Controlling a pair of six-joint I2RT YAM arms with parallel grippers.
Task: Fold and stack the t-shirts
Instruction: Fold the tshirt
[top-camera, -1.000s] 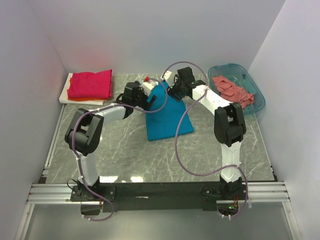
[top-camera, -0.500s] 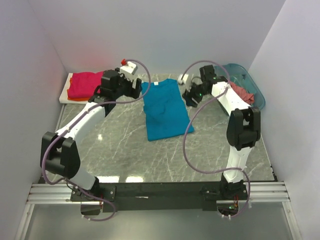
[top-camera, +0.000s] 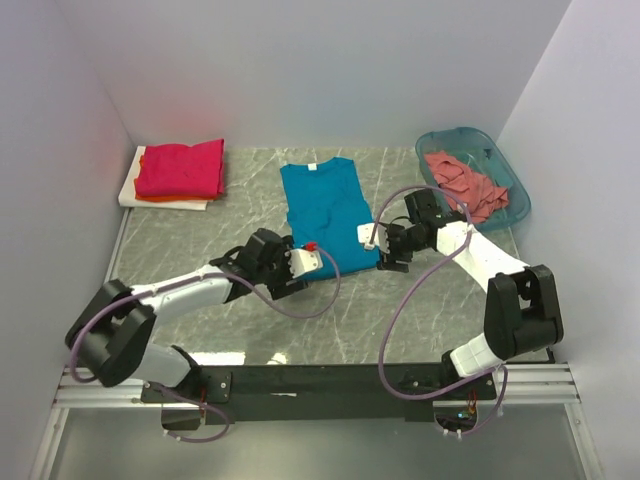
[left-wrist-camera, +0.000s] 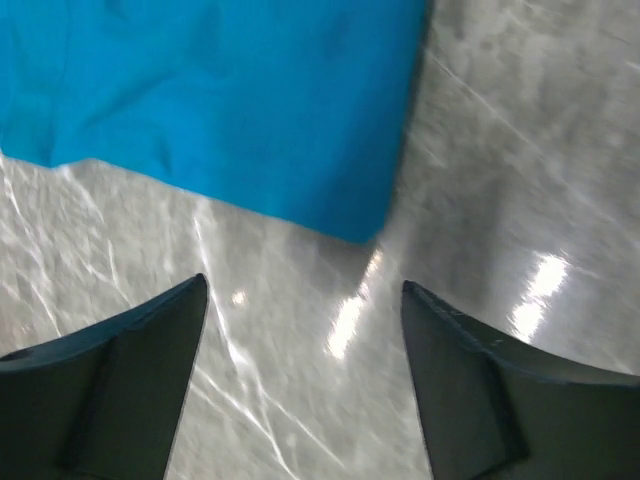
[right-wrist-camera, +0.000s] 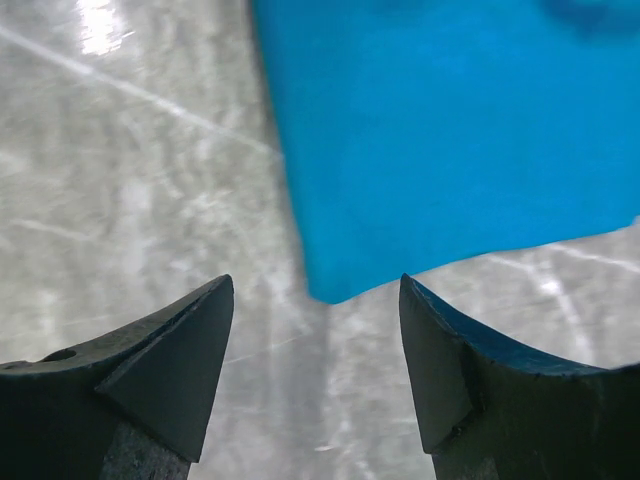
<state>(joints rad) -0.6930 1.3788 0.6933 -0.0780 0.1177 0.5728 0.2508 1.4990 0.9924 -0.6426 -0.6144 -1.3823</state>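
Now you are hovering left fingers (left-wrist-camera: 110, 385) and right fingers (right-wrist-camera: 150, 375), spread empty, to pinch the limp teal t-shirt (top-camera: 325, 215) by its hem corners.

We see a grey marble-patterned tabletop (top-camera: 250, 330). At its far right corner sits a translucent teal plastic basket (top-camera: 517, 190), near the white wall (top-camera: 330, 70); a flat white board (top-camera: 131, 188) lies at the far left corner.

The grey marbled tabletop (top-camera: 200, 235) carries a teal-blue t-shirt (top-camera: 325, 205) spread flat just past centre toward twelve o'clock, a flat white board (top-camera: 130, 190) at ten o'clock, and a translucent teal plastic basket (top-camera: 495, 155) at two o'clock.
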